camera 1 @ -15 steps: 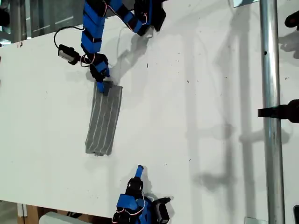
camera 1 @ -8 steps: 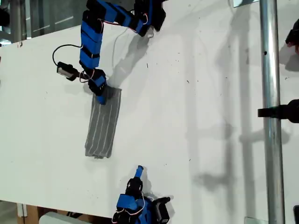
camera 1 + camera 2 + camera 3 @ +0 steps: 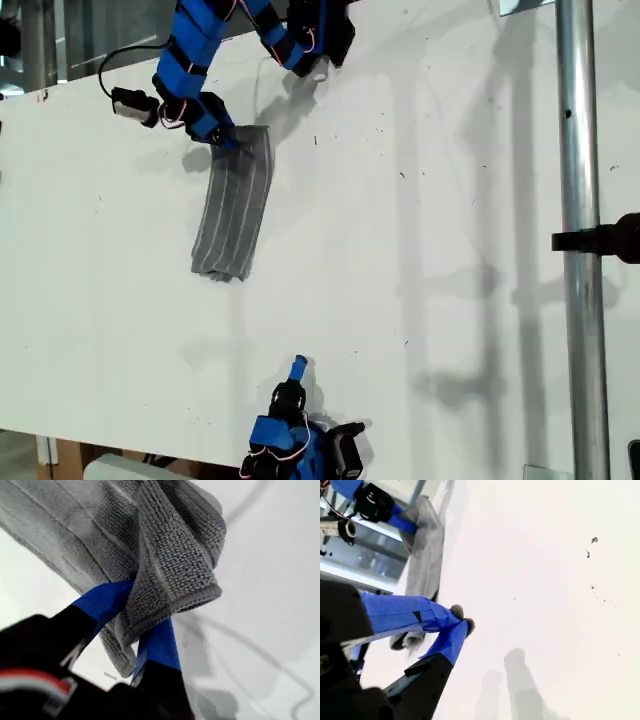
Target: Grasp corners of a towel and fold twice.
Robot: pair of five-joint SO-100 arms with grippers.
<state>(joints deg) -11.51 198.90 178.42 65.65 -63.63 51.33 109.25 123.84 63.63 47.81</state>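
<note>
The towel [image 3: 232, 205] is a narrow folded grey strip with pale stripes, lying lengthwise on the white table [image 3: 420, 300] in the exterior view's upper left. My first gripper [image 3: 226, 138] is shut on its far end; up close, the blue fingers [image 3: 102, 602] pinch a bunched, layered corner of the towel [image 3: 170, 555] and hold it raised. My second gripper [image 3: 298, 362] rests at the table's near edge, shut with nothing in it, its fingertips [image 3: 455, 612] touching. Beyond it lies the towel [image 3: 425, 555], well apart.
A vertical metal pole [image 3: 578, 200] with a black clamp [image 3: 600, 241] crosses the exterior view's right side. The first arm's wrist camera [image 3: 127, 103] and its cable hang beside the gripper. Small dark specks [image 3: 404, 176] dot the table.
My first gripper has moved toward the exterior view's top with the towel's end in it, dragging the whole strip that way. The second arm has stayed still.
</note>
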